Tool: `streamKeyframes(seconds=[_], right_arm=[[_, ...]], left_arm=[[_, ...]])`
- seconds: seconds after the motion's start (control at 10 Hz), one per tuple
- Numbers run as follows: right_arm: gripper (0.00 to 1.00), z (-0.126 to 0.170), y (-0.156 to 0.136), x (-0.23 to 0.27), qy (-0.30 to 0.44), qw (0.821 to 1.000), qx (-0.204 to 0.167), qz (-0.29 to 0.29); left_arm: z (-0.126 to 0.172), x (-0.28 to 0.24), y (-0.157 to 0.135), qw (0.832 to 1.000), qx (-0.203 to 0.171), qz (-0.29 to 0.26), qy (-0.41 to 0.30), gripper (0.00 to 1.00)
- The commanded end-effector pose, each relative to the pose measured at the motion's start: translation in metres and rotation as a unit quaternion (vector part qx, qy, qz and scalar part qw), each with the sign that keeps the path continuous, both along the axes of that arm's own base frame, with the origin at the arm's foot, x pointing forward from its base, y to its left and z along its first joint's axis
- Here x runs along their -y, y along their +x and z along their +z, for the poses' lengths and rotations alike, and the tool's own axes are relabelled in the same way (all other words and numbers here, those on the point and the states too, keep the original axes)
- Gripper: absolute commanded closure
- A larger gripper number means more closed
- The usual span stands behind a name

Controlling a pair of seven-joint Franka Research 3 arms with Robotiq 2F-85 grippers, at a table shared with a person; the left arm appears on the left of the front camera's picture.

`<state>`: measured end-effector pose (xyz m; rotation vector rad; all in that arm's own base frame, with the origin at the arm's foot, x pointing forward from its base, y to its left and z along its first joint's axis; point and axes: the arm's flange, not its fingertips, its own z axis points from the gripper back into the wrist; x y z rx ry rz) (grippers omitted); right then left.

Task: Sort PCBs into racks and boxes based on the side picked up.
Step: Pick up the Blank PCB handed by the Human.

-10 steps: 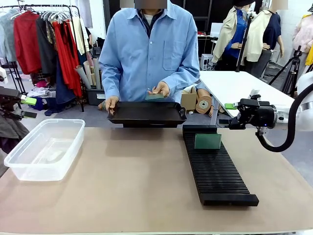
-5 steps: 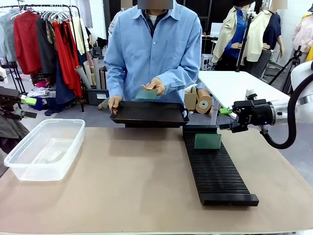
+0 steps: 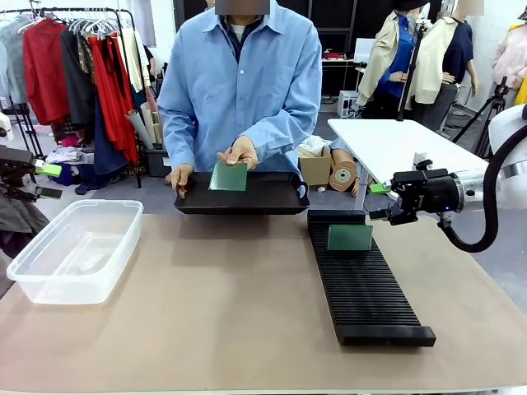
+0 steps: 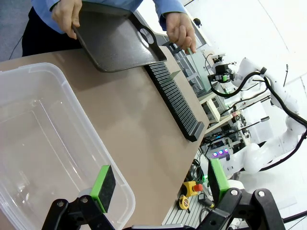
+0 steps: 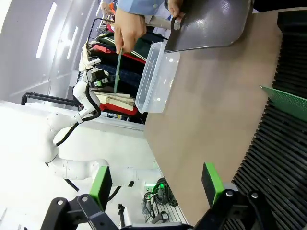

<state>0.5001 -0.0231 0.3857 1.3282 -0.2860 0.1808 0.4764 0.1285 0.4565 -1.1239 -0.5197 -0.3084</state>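
PCB [image 3: 228, 176] in person's hand [image 3: 237, 154], well left of gaping right claw [image 3: 377, 201].

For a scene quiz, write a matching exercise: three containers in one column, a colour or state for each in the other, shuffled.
Things:
1. tub
2. rack
3. tray

States:
A. black, ribbed, holds an upright PCB
B. black, gripped at one end by a person's hand
C. clear, at picture left

Pairs: 1-C, 2-A, 3-B
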Motion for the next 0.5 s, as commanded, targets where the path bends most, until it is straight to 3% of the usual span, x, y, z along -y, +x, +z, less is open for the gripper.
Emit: streamKeyframes(seconds=[0.0,0.4], right_arm=[[0.00,0.0022,0.0005,-0.0002,0.003,1.000,0.002,-0.002],[0.00,0.0022,0.0005,-0.0002,0.003,1.000,0.002,-0.002]], left_arm=[[0.0010,0.0003,-0.0009,1.000,0.001,0.000,-0.001,0.00],[0.0000,0.0000,0.0000,1.000,0.000,0.000,0.000,0.00]])
